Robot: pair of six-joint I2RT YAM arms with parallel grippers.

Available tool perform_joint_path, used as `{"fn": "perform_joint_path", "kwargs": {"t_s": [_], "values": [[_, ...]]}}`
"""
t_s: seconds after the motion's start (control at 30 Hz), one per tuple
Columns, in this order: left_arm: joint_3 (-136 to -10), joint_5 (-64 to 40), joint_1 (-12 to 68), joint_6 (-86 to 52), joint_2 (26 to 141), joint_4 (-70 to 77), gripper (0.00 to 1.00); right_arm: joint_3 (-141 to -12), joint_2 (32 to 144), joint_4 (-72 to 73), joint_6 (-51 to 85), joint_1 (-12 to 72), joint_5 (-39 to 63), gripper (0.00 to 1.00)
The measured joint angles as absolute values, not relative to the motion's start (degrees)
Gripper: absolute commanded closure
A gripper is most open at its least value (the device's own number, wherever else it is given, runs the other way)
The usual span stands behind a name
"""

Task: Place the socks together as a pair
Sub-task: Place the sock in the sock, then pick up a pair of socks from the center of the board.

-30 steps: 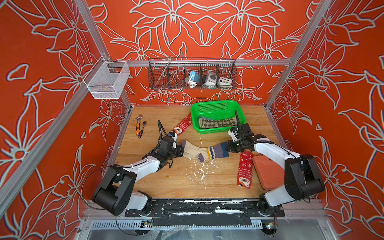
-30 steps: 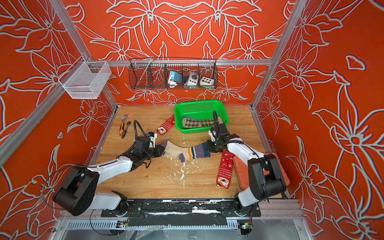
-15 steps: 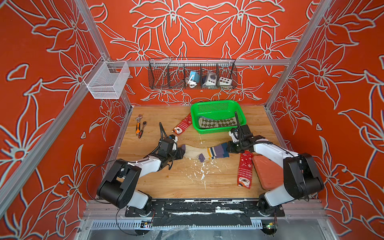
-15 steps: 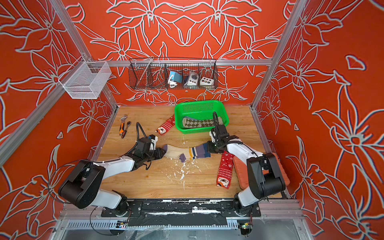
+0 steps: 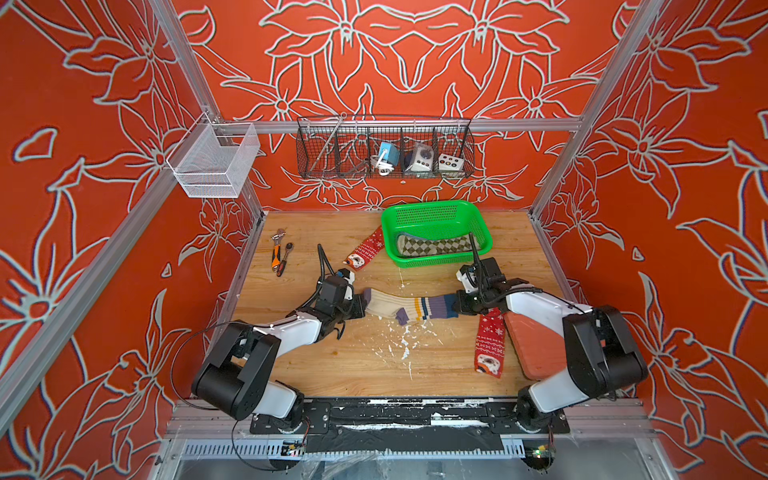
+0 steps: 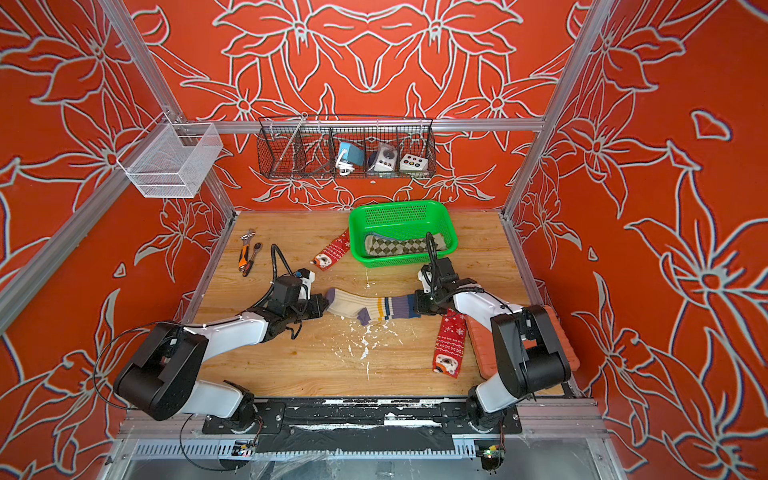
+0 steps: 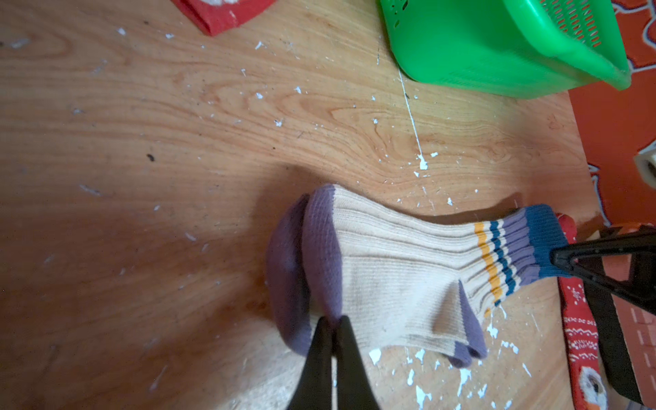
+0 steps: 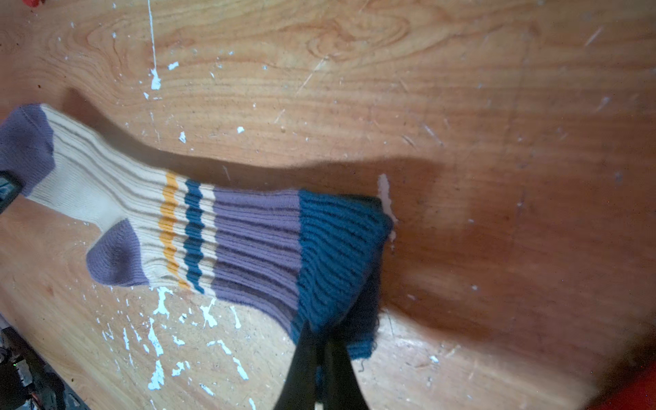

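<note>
Left wrist view showed the left gripper (image 7: 332, 326) clenched on the purple toes of the cream socks (image 7: 390, 269). Two toe caps and two heels lay one over the other there, so two socks were counted, already stacked as a pair. Right wrist view showed the right gripper (image 8: 319, 333) pinched tight on the blue cuffs at the opposite end. In both top views the pair stretched between the two grippers across the middle of the table (image 5: 332, 365). It was probably held by both ends so that the layers stayed lined up and flat for laying down. Shadows beneath suggested the ends were raised, though whether the heels touched the wood could not be told. Two red socks (image 5: 365, 251) were counted, well apart: the first lay just beside the green basket (image 5: 432, 208) on the side facing the table's left edge. The second red sock (image 5: 490, 345) lay toward the front right corner, just beside an orange pad (image 5: 536, 349) along the right edge, so that pair was judged not yet joined. One basket stood at the back edge holding argyle socks (image 5: 436, 245); whether one or two lay inside could not be told. Two hand tools (image 5: 277, 255) lay near the left edge.
</note>
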State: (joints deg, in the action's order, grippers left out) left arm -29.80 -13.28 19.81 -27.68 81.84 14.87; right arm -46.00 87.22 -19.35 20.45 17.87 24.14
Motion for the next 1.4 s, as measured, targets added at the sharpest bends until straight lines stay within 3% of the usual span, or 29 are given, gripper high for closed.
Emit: {"fn": "perform_joint_path", "kwargs": {"t_s": [0.37,0.6,0.8,0.83,0.97,1.07,1.3,1.4], "values": [[-30.4,-13.2,19.8,-27.7,74.6,11.2,1.00,-46.0,79.6,-19.8,20.7,17.9,25.1,1.00],[-30.4,-13.4,19.8,-27.6,77.2,11.4,1.00,-44.3,79.6,-19.4,21.2,17.9,26.0,1.00],[-30.4,-12.9,19.7,-27.5,82.1,11.9,1.00,-42.8,82.7,-19.0,21.6,17.9,26.0,0.86],[-30.4,-12.7,19.6,-27.4,82.6,12.0,0.98,-42.7,83.2,-18.8,21.6,17.9,26.0,0.81],[-30.4,-11.9,19.4,-26.7,83.2,12.2,0.59,-42.4,83.6,-18.6,21.9,17.9,25.5,0.65],[-30.4,-11.3,19.3,-26.7,83.2,12.5,0.43,-42.2,83.5,-18.5,21.9,17.9,24.0,0.56],[-30.4,-10.8,19.1,-26.4,83.8,13.1,0.40,-41.8,83.1,-18.4,22.0,17.9,21.5,0.52],[-30.4,-10.8,19.1,-26.2,85.8,14.3,0.48,-41.8,84.2,-17.5,22.0,17.9,21.6,0.52]]}}
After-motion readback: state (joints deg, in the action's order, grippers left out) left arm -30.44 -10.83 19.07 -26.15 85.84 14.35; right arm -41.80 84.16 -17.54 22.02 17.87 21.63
